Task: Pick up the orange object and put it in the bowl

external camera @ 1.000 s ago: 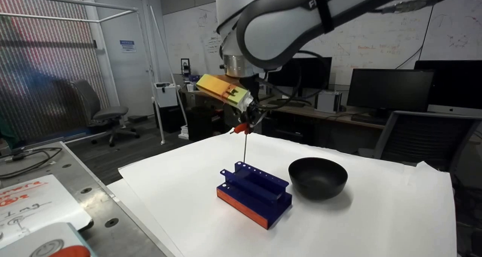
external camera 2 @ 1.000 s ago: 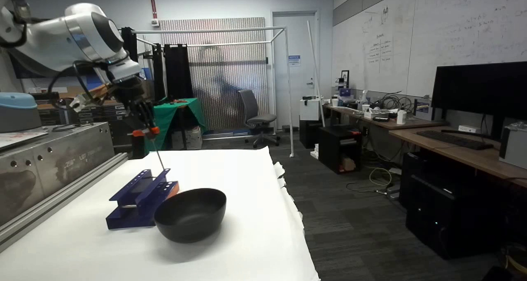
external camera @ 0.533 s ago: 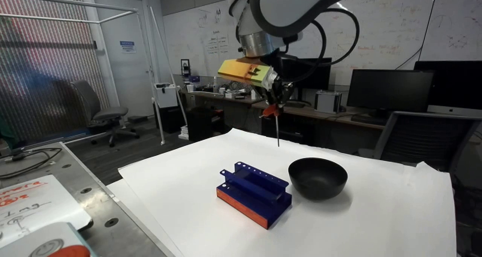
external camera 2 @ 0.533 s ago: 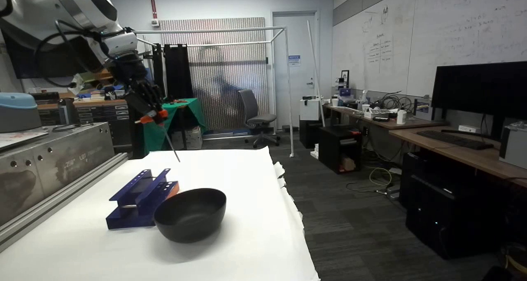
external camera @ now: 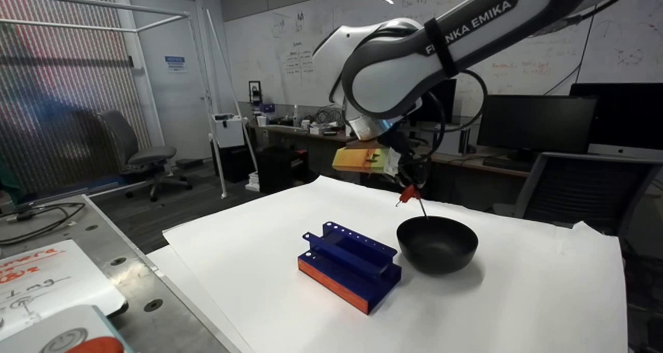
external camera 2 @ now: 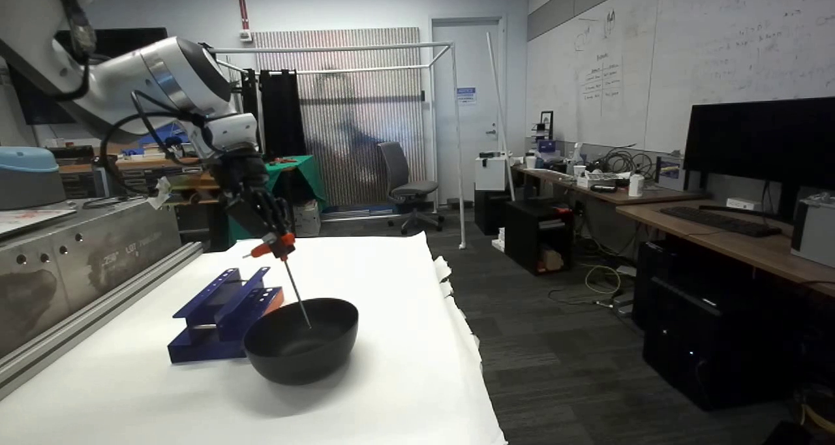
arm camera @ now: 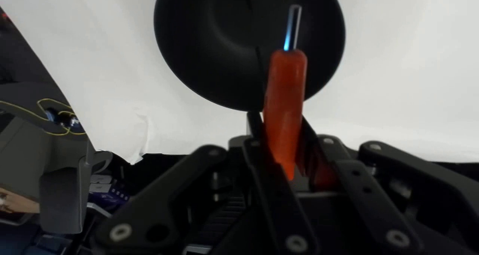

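Observation:
The orange object (external camera: 408, 193) has an orange-red body with a small metal stub at one end and a long thin metal shaft pointing down; it also shows in an exterior view (external camera 2: 264, 250) and in the wrist view (arm camera: 286, 86). My gripper (arm camera: 281, 126) is shut on its orange body; the gripper also shows in both exterior views (external camera: 414, 182) (external camera 2: 279, 230). The black bowl (external camera: 437, 247) stands upright on the table, also seen here (external camera 2: 297, 360) (arm camera: 209, 60). The shaft is tilted, its tip at the bowl's rim or opening. I cannot tell whether it touches.
The blue slotted rack (external camera: 347, 262) with an orange-red base stands close beside the bowl; it also shows in an exterior view (external camera 2: 218, 327). White paper (external camera: 248, 249) covers the table. A metal bench (external camera: 140, 291) runs along one side.
My gripper, holding the orange object, has moved from above the rack across to the bowl, first rising and then coming down. The rack and bowl have not moved.

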`<state>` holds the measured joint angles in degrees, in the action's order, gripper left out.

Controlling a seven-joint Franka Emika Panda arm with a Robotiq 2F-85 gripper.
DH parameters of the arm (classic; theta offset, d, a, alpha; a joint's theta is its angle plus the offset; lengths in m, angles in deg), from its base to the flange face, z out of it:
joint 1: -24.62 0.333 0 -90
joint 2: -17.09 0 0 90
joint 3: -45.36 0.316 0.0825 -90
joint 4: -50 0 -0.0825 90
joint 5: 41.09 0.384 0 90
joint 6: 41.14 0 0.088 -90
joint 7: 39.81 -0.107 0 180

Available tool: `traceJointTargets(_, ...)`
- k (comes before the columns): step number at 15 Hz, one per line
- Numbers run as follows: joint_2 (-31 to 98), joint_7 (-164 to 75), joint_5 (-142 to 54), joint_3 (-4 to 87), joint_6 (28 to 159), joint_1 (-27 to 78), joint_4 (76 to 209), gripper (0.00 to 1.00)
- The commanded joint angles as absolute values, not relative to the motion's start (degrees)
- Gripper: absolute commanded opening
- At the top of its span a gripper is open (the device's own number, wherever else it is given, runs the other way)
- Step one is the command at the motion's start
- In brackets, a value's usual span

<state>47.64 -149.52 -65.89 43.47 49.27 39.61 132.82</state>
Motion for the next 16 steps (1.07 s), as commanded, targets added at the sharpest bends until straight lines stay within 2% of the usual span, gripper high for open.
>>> traceJointTargets(1,51.54,-146.29,-62.15,43.75,41.19,38.46,128.25,0.15)
traceJointTargets(6,56.14,-142.13,-58.48,43.44,38.58,36.96,124.65,0.15)
traceJointTargets(8,57.17,-141.48,-57.61,43.23,38.37,36.67,123.48,0.47)
traceJointTargets(9,57.54,-141.16,-57.03,43.29,38.30,36.51,123.03,0.52)
traceJointTargets(14,58.06,-135.97,-52.88,44.07,38.35,34.93,121.22,0.92)
traceJointTargets(15,57.62,-133.99,-51.73,44.44,39.03,34.41,121.39,0.99)
traceJointTargets(16,56.75,-131.37,-50.68,44.90,40.66,33.83,122.12,1.00)
